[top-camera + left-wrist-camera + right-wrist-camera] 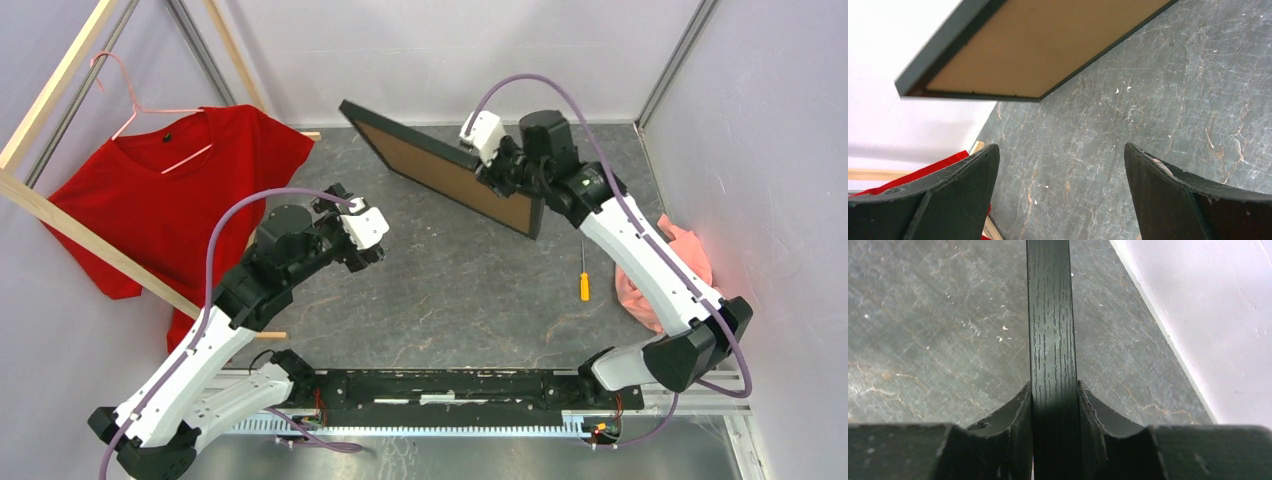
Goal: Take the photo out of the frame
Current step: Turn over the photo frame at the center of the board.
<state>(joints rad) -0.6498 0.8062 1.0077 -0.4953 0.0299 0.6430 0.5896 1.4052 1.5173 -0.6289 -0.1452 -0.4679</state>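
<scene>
Now, the frame [405,133]: one, lifted clear of the table [450,300], tilted, its back turned toward the arms.
Photo: none in view; I judge it lies behind the backing, on the face turned away.
Backing board [450,175]: one brown panel, seated inside the black border, not yet removed.
Right gripper [1054,405]: clamped across the frame's edge, a finger pressed on each side of the black wood grain.
Left gripper [365,235]: jaws spread wide, holding nothing, near the frame's lower side but apart from it; its wrist view looks up at the brown back.
Step in hand: by my reading, carrying the frame with the right arm; the extraction itself has not begun.
Next move calls for: the right gripper carrying the frame on and letting it go while the left stays where it is; any clips or tabs are too small to make out.
Risk: a push on the board could twist the frame in the narrow grip.
Grippers: two.
Screwdriver [584,275]: one, orange-handled, lying on the table.
Red T-shirt [180,190]: one, on one pink hanger [140,110].
Wooden rack [60,215]: one, at the left.
Pink cloth [690,265]: one, bunched at the right edge.
</scene>
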